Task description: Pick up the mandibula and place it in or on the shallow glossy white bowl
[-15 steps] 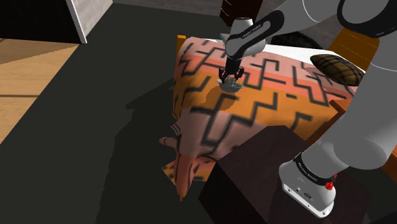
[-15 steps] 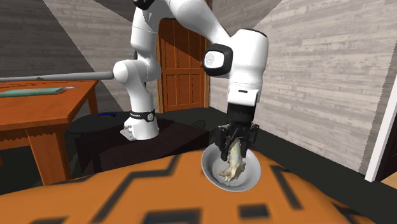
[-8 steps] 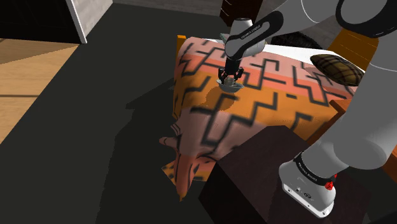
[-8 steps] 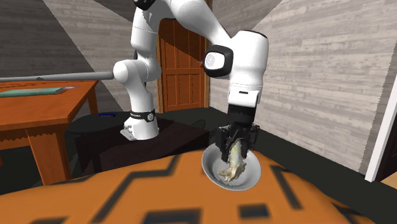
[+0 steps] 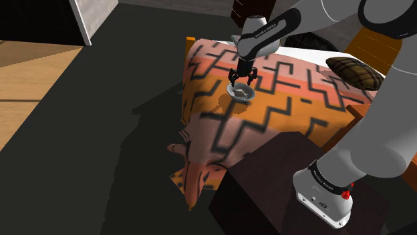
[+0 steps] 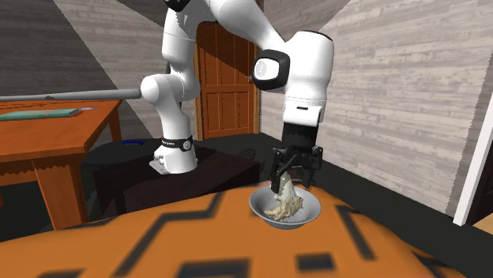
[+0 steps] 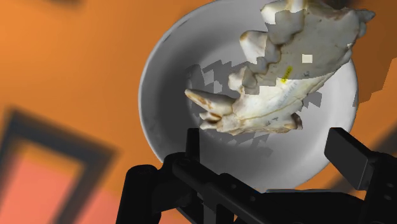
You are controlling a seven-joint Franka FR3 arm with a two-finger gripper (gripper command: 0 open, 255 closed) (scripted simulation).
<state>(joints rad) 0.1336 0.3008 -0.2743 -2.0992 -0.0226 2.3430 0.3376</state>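
The mandibula (image 7: pixel 280 95), a pale jawbone with teeth, lies inside the shallow glossy white bowl (image 7: pixel 153 83). The bowl (image 6: pixel 312 209) sits level on the orange patterned blanket (image 6: pixel 158 237), with the bone (image 6: pixel 286 205) heaped in it. My gripper (image 6: pixel 294 175) hangs just above the bowl, open, its fingers apart on either side of the bone's upper end. In the wrist view the gripper (image 7: pixel 267 140) has its two black fingers (image 7: pixel 347 153) wide apart. From the shoulder view the gripper (image 5: pixel 242 79) stands straight over the bowl (image 5: pixel 244 94).
The zigzag blanket (image 5: pixel 281 100) drapes down to the dark floor at the shoulder view's left. A dark brown cushion (image 5: pixel 354 72) lies at its far right. An orange wooden table (image 6: pixel 47 138) stands left of the arm's dark stand (image 6: pixel 197 170) in the second exterior view, and a wooden door behind it.
The gripper has opened and risen a little above the bowl. The mandibula has stayed in the bowl, which now sits level instead of tipped.
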